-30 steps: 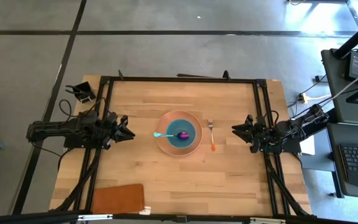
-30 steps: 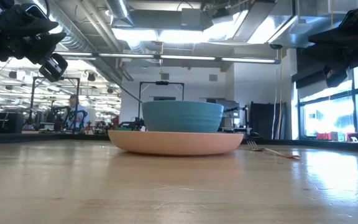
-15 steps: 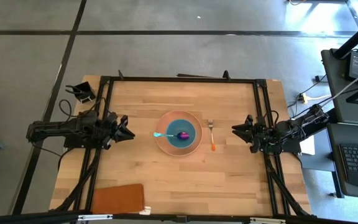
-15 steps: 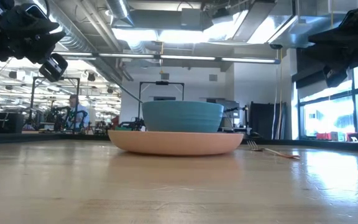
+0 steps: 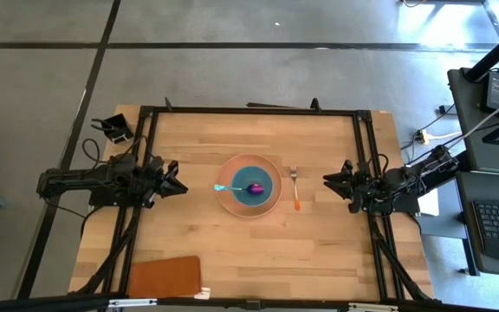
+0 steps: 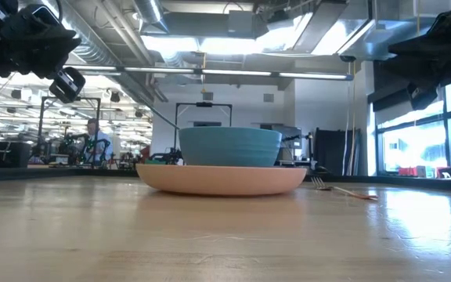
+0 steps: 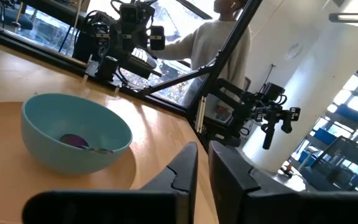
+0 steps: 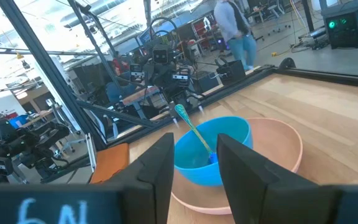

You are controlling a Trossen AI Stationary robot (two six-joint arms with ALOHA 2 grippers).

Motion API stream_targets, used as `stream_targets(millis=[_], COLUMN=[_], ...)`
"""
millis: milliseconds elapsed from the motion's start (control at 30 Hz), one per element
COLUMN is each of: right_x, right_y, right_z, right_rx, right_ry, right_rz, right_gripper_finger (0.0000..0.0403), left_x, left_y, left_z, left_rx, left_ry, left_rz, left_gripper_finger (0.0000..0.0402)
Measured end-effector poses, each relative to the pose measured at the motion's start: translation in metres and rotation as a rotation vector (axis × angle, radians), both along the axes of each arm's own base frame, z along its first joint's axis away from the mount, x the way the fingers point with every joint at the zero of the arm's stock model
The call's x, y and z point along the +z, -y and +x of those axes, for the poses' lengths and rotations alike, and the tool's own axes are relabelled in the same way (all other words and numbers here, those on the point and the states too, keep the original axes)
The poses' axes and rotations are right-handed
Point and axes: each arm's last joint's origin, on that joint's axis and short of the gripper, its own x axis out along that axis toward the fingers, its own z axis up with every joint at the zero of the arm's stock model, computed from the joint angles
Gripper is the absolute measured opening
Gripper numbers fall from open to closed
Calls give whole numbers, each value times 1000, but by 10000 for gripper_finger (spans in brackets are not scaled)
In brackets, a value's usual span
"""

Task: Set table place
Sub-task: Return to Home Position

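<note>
Both arms sit folded low at opposite ends of the table (image 5: 319,251), pointing inward. The left gripper (image 5: 180,184) is barely parted, the right gripper (image 5: 327,180) wider, and both hold nothing. Centred between them, the plate (image 5: 227,204) carries the bowl (image 5: 267,177) with the spoon (image 5: 236,187), and the fork (image 5: 294,186) lies just right of it.

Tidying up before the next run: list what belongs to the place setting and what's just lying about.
Job: plate, bowl, spoon, fork, table; left gripper and right gripper at the table's ends.
Lying about: brown mat on a table corner, black holder just off another.
</note>
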Motion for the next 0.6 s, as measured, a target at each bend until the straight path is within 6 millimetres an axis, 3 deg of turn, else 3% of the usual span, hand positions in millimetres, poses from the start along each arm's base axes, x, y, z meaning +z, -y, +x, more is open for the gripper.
stream_targets(millis=[600], right_x=[0], right_y=[0], right_z=[0], right_rx=[0], right_ry=[0], right_rz=[1], right_gripper_finger=[124], left_x=[0], left_y=[0], left_z=[0], left_rx=[0], left_ry=[0], left_rz=[0], left_gripper_finger=[6])
